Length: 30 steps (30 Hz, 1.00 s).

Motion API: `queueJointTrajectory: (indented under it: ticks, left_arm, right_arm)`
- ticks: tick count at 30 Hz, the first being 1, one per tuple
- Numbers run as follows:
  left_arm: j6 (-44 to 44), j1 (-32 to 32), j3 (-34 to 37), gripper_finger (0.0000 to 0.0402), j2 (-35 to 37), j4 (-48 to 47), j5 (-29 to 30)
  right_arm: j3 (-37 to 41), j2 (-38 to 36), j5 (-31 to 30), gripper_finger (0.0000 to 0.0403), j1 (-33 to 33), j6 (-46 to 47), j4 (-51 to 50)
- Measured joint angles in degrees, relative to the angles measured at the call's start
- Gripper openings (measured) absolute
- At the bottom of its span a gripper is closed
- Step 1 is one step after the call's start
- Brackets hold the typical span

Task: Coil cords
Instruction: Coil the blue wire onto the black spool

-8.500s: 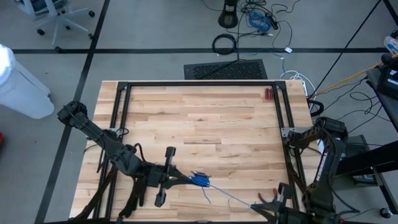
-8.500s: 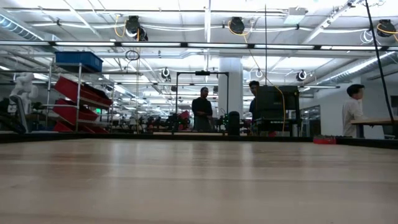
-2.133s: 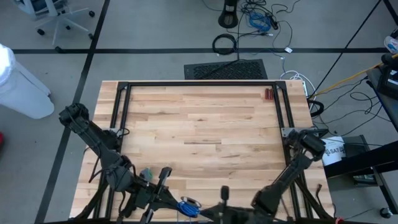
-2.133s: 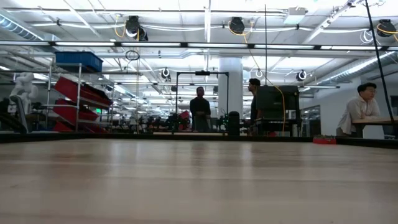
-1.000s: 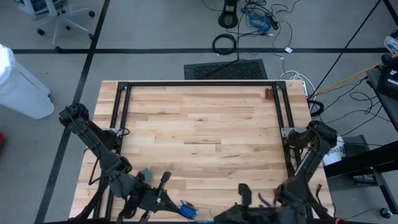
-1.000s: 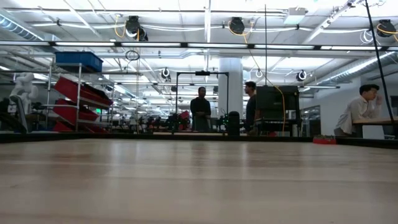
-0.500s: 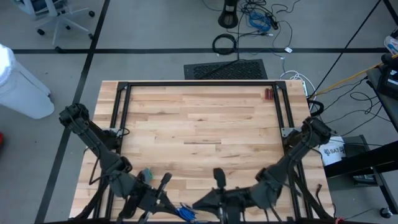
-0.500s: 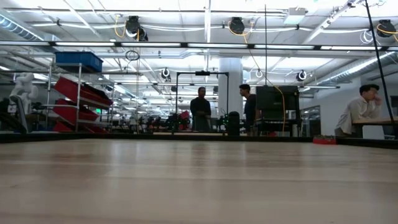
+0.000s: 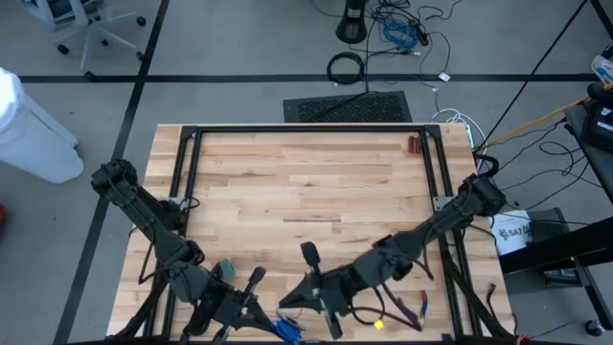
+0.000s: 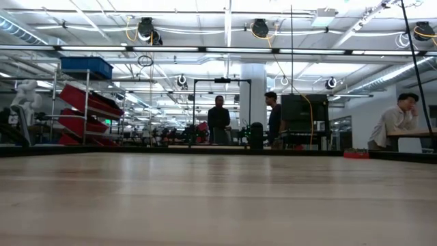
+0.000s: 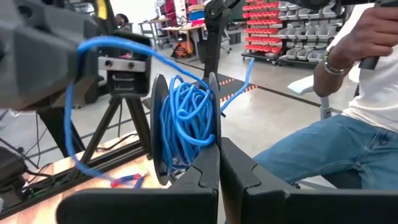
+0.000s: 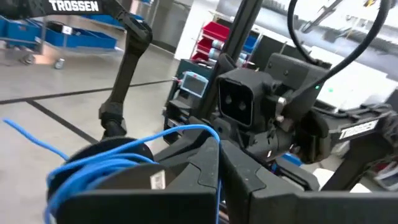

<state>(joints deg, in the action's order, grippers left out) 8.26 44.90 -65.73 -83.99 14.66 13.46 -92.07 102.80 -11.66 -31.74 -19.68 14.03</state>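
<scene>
Within half a second swung leftward to the thin blue coiled cord (image 11: 186,124), right gripper (image 9: 321,299) pinching its strand, left gripper (image 9: 251,305) fingers (image 11: 205,180) clamped on coil: winding probably continuing.

In the high view the left gripper (image 9: 251,309) and the blue cord (image 9: 285,328) are cut off by the picture's edge at 6 o'clock, so the cord's coil is seen only in part. Neither arm nor the cord is caught by the low view, where the table and the room behind it are shown. In the left wrist view a person (image 11: 348,118) at 3 o'clock is cropped by the frame.
</scene>
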Motion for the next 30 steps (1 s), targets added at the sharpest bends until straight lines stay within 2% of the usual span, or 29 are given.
queueJointTrajectory:
  ticks: [6, 14, 22, 27, 30]
  left_arm:
    - [1.44, 0.0, 0.0, 0.0, -0.01, 0.01, -0.94]
    - [1.57, 0.05, 0.0, 0.0, -0.05, -1.43, 4.17]
    - [1.72, 1.04, 0.0, 0.0, -0.04, -1.74, 7.64]
    - [2.12, 1.3, 0.0, 0.0, -0.04, -1.29, 7.69]
    - [2.78, 1.44, 0.0, 0.0, -0.04, -0.22, 7.69]
  right_arm:
    - [0.0, 0.02, 3.32, 0.0, 1.74, 1.7, -2.16]
    - [-0.02, 0.0, 4.69, 0.0, -1.78, 1.97, -4.74]
    - [-0.02, -0.07, -6.51, 0.0, -9.6, 2.07, -8.28]
    - [-0.02, -0.07, -17.39, 0.0, -12.86, 2.05, -11.0]
    - [-0.02, -0.09, -21.63, 0.0, -13.59, 2.14, -13.87]
